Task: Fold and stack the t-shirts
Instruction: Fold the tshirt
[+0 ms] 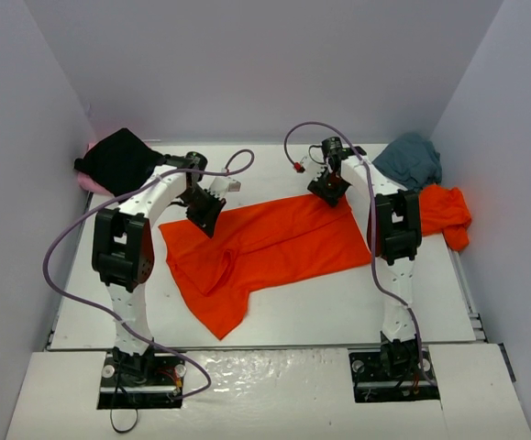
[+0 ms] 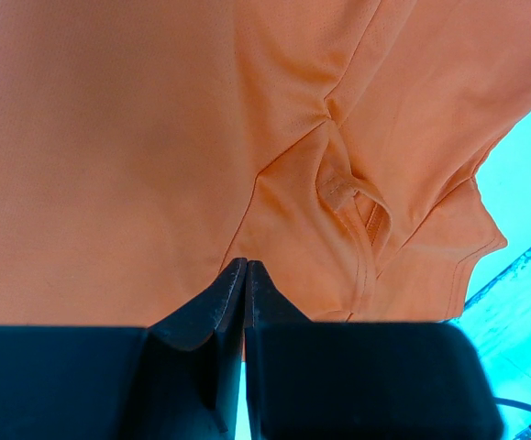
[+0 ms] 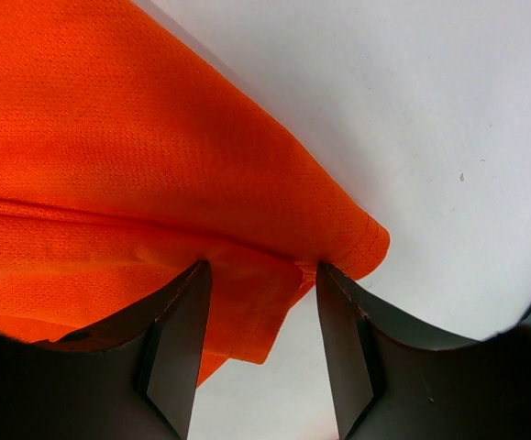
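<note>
Nearest the lens from above: two black arm bases (image 1: 141,374) bolted to the near edge of the flat white bench (image 1: 338,307). Beyond them, spread but rumpled across mid-bench, one bright orange-red cloth t-shirt (image 1: 274,243). Left claw (image 1: 205,218) over its far edge, well in from the left corner, right claw (image 1: 327,191) at its far right corner. Still unfolded along the far edge: crumpled black cloth t-shirt (image 1: 118,160) over a sliver of pink cloth t-shirt (image 1: 91,181) on the left, teal-grey cloth t-shirt (image 1: 410,160) and second orange-red cloth t-shirt (image 1: 444,215) on the right. No stack begun.

From the left wrist: left claw closed tight, tips pressed together against the orange fabric. Cannot tell whether any cloth is actually nipped between them.

From the right wrist: right claw about half open, fingers (image 3: 178,312) straddling the hemmed corner of the spread t-shirt, cloth lying loose in the gap, nothing gripped.

Looks like the start of the first fold, with only the right claw at a far corner. Next calls for closing the right claw on that corner, confirming the left hold, then lifting the far edge evenly and drawing it toward the near edge.
</note>
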{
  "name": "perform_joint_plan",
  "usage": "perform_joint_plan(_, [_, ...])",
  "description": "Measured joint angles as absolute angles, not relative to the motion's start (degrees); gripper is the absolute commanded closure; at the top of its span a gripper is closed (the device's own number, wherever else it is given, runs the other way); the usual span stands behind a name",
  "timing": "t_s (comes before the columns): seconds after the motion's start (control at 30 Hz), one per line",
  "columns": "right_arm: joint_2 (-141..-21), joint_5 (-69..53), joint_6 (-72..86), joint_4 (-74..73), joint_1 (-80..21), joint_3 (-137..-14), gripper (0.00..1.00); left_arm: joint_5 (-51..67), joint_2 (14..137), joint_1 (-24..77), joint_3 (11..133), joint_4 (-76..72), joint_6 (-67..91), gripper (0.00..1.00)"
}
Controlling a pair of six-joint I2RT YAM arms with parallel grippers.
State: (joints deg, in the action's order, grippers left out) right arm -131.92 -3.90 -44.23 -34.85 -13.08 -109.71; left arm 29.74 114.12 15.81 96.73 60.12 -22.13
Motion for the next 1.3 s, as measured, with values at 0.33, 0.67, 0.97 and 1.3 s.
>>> perform_joint_plan(0.33, [-132.0,-4.1,-44.8,-35.0,-13.0,-109.7,0.93,29.7,114.8,15.8,96.7,60.6,-22.3,1.0])
perform_joint_plan(0.67, [-131.9,-4.3,-45.1,-35.2,-13.0,-109.5,0.92,29.7,114.8,15.8,96.7,60.7,-22.3,1.0])
perform_joint_plan(0.97, [-131.1,-4.3,-45.1,-35.4,-12.7,-106.9,0.95,29.6,114.8,15.8,96.7,60.8,-22.3,1.0])
perform_joint_plan(1.3, [-126.2,-4.3,-45.3,-35.9,-12.7,-102.8,0.98,29.5,114.8,15.8,96.7,60.8,-22.4,1.0])
